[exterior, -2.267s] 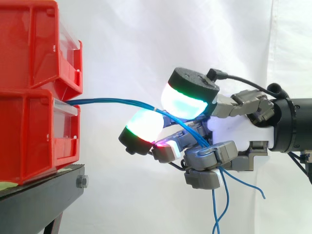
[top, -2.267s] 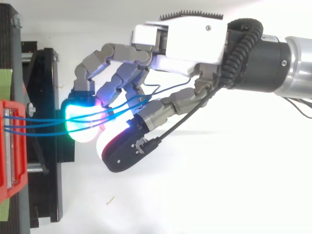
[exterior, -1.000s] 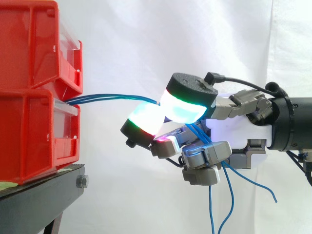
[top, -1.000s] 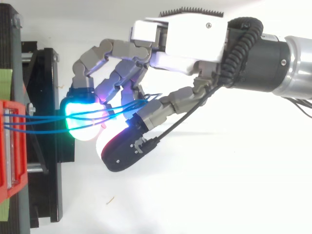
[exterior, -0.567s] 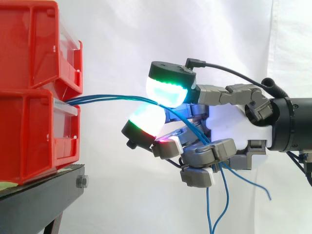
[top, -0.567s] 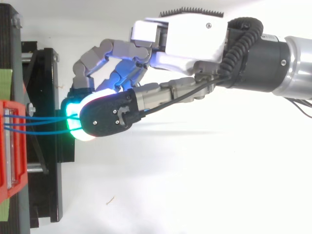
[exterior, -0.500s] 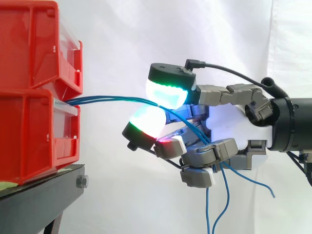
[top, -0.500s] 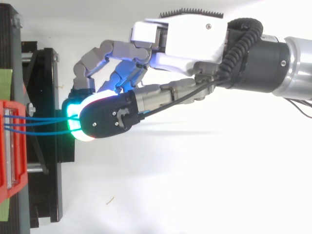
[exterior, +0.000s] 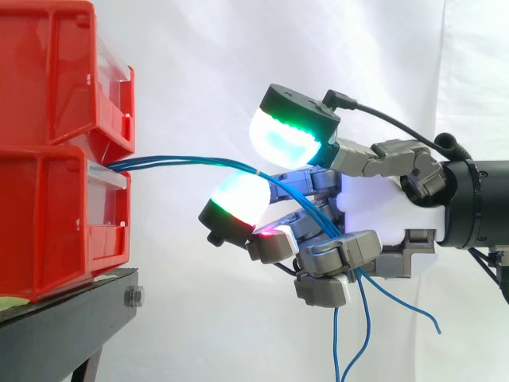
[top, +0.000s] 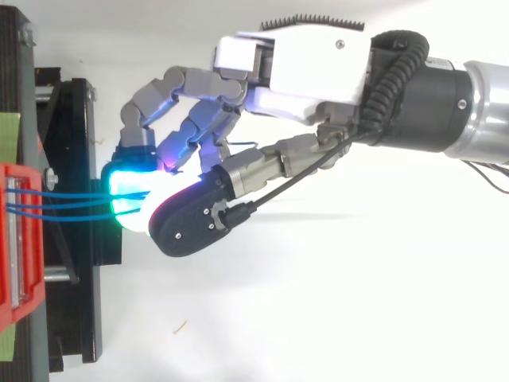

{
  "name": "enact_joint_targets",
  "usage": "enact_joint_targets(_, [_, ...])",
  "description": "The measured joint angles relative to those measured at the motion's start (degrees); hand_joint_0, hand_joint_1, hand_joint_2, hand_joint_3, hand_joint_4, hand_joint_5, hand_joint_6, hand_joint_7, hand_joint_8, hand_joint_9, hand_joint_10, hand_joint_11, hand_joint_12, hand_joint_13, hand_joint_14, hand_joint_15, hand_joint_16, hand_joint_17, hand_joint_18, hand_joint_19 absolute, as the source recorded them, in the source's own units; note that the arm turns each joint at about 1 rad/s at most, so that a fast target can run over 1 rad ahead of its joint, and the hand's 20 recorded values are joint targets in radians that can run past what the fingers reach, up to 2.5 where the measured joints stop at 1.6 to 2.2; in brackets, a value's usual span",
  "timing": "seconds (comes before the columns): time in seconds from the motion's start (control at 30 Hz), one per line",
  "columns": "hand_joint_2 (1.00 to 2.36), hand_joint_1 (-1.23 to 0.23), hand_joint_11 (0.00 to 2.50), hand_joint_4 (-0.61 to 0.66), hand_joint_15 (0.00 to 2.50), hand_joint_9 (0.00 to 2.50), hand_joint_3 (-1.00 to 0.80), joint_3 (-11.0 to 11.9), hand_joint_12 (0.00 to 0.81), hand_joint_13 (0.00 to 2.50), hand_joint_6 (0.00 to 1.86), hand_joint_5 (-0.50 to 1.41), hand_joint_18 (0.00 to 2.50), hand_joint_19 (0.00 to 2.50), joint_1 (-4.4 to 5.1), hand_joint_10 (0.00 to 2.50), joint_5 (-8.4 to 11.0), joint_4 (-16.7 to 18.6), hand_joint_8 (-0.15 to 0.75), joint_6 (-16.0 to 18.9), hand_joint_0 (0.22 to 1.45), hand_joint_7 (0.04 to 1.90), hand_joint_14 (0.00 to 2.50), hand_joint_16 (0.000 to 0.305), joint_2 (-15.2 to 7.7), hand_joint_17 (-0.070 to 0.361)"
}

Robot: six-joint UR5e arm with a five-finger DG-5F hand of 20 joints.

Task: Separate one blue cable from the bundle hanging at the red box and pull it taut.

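Several blue cables [exterior: 183,162] run nearly level from the front of the lower red bin [exterior: 56,223] to my hand [exterior: 382,215]. They lie over a cyan-green fingertip pad [exterior: 238,197], pass between the curled lower fingers [exterior: 338,259], and their loose ends hang below the hand. The thumb pad [exterior: 286,137] glows green-white and stands lifted clear above the cables. From above, the cables [top: 64,200] leave the bin [top: 14,239] side by side and reach the glowing pad [top: 127,199], with the thumb [top: 195,221] above them. No single cable stands apart from the others.
A second red bin [exterior: 48,72] sits stacked on the lower one, both on a black stand [exterior: 71,318]. Behind them hangs a white curtain. The arm comes in from the right at about the height of the cables.
The thumb, which half a second ago lay over the cables at the fingertip pad, has lifted up and swung slightly aside. The cables and the other fingers have barely moved.
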Motion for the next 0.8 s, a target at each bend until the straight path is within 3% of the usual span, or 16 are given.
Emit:
enact_joint_targets(0.07, [1.0,-0.62,1.36,0.14,1.63,0.89,-0.5,-0.02,0.307,1.08,0.89,-0.22,1.01,1.19,0.02,0.0,0.02,0.01,0.277,-0.01,0.57,1.0,0.82,0.045,0.0,0.102])
enact_joint_targets(0.3, [1.02,-0.78,1.38,0.07,1.68,0.91,-0.17,-0.06,0.303,1.12,0.91,-0.22,1.04,1.17,0.05,0.0,0.03,0.01,0.276,0.0,0.63,1.12,0.73,0.045,0.0,0.102])
enact_joint_targets(0.4, [1.02,-0.81,1.38,0.06,1.72,0.9,-0.11,-0.07,0.304,1.14,0.92,-0.22,1.05,1.16,0.06,0.0,0.0,0.01,0.271,-0.01,0.66,1.11,0.67,0.045,-0.01,0.101])
enact_joint_targets(0.47, [1.02,-0.83,1.38,0.07,1.74,0.9,-0.13,-0.07,0.303,1.14,0.93,-0.22,1.06,1.15,0.06,0.0,-0.01,0.01,0.269,-0.02,0.68,1.08,0.64,0.045,-0.01,0.101])
enact_joint_targets(0.67, [1.0,-0.87,1.35,0.12,1.79,0.89,-0.49,-0.11,0.303,1.18,0.93,-0.21,1.06,1.1,0.08,0.0,0.01,0.01,0.266,-0.02,0.77,1.03,0.51,0.044,-0.01,0.1])
enact_joint_targets(0.8, [1.0,-0.83,1.35,0.16,1.81,0.93,-0.5,-0.14,0.311,1.19,0.93,-0.18,1.07,1.11,0.07,0.0,0.05,-0.02,0.282,0.03,0.64,1.13,0.46,0.043,-0.01,0.098])
